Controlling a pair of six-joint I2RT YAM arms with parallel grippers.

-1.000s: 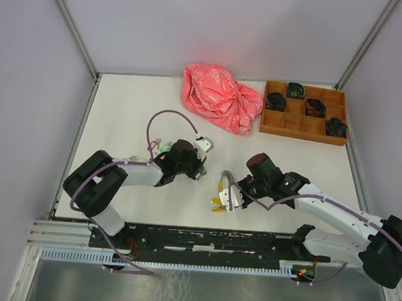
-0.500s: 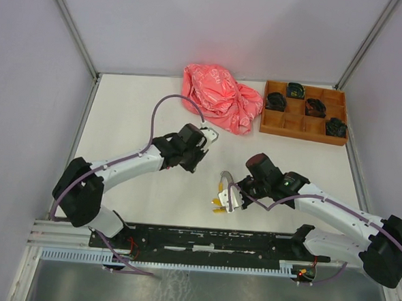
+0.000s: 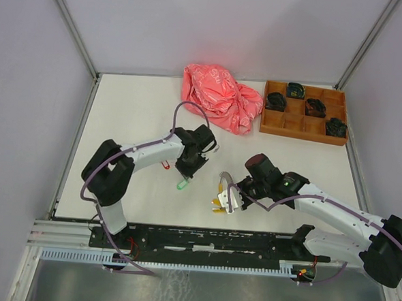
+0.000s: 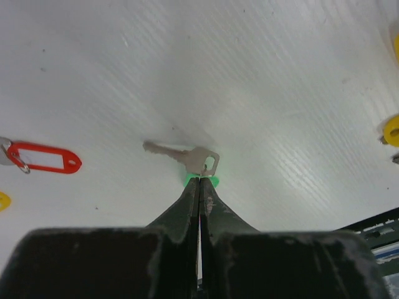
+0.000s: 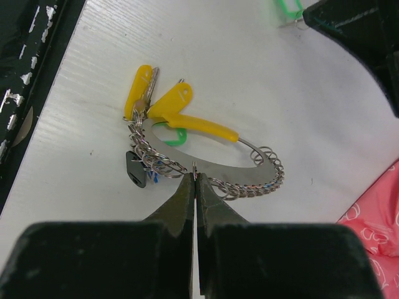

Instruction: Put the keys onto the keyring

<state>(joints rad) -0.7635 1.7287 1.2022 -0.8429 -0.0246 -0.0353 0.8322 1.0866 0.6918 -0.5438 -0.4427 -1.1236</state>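
Observation:
My left gripper is shut on a silver key with a green tag, pinched at its head, just above the white table. A red-tagged key lies on the table to its left. My right gripper is shut on the near edge of the keyring. The keyring is a silvery loop of small rings. Three yellow-tagged keys, a green tag and a black fob hang on it.
A crumpled pink bag lies at the back centre. A wooden compartment tray with black bundles stands at the back right. The black mounting rail runs along the near edge. Grey walls enclose the table.
The left arm has turned its gripper and shifted it a little to the left, carrying the green-tagged key. The right arm and keyring have not moved.

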